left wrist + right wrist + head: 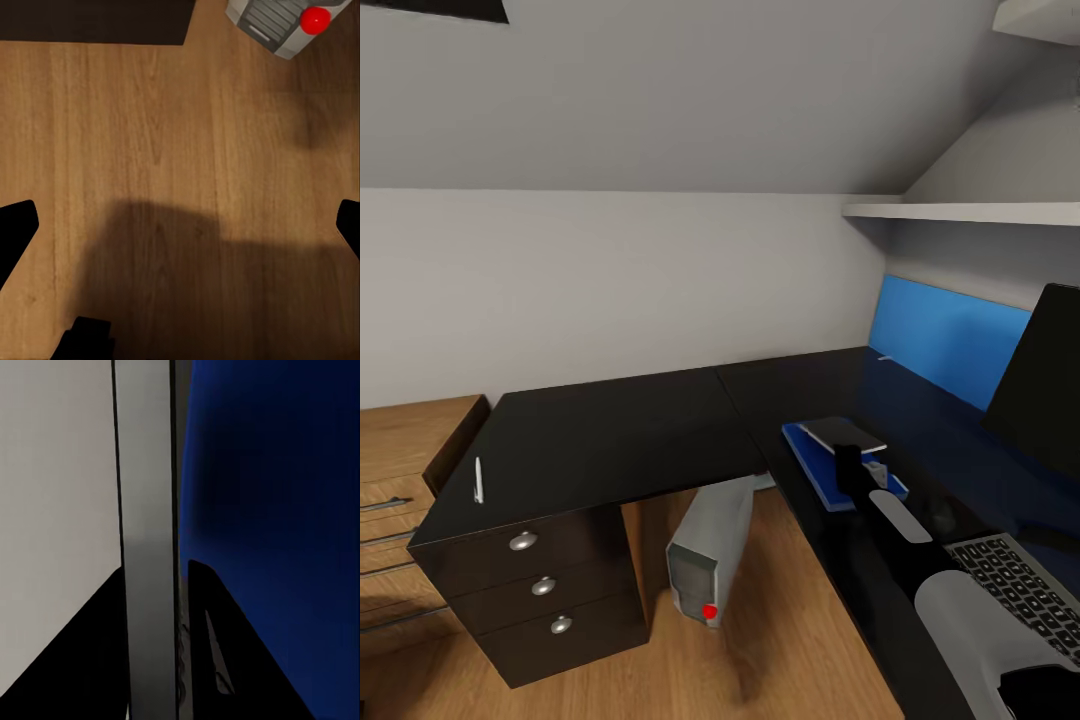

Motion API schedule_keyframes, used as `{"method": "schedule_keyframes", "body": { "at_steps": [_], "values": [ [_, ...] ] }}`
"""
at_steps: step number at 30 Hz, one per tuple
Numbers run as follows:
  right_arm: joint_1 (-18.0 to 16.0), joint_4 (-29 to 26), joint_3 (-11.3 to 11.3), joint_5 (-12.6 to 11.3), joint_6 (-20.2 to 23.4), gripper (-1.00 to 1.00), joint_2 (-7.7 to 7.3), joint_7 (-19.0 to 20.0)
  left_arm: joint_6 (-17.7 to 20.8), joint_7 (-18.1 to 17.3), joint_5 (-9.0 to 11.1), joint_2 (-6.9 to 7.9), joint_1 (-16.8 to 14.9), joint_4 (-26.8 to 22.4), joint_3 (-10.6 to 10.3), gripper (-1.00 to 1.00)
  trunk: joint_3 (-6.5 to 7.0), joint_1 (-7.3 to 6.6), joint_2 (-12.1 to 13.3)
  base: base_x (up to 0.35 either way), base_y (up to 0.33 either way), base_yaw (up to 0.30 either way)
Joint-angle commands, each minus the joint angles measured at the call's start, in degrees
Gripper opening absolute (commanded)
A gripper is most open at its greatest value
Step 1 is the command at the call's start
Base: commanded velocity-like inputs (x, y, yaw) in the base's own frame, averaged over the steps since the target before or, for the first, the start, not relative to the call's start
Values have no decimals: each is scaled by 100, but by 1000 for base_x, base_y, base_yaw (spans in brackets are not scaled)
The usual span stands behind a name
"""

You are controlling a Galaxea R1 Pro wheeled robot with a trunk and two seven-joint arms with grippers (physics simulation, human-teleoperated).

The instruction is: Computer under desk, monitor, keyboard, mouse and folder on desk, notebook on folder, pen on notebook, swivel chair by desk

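My right gripper [847,462] was clamped on the notebook [843,434], resting atop the folder [822,466] on the desk [610,430]; the pen [478,480] lay far off, unstacked.

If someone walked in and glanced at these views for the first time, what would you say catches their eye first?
Probably the bright blue folder on the black desk, with the dark notebook lying on it and the right gripper closed on the notebook's edge. Next, the silver-grey computer with its red light, standing upright on the floor under the desk. The white pen lies alone at the desk's far left end, above the drawers.
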Motion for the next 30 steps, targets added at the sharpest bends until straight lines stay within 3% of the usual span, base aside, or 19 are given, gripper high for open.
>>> {"method": "schedule_keyframes", "body": {
  "at_steps": [1, 30],
  "values": [
    [-4, -2, 42, -63, -37, -100, -9, 7, 18, 54, 58, 7, 2, -18, -25, 100, -4, 0, -3, 0, -132, 0],
    [-4, -1, 50, -59, -58, -100, -17, -9, -2, 59, 64, 4, 2, -18, -20, 100, -4, 0, -3, 31, -7, 0]
  ]
}}
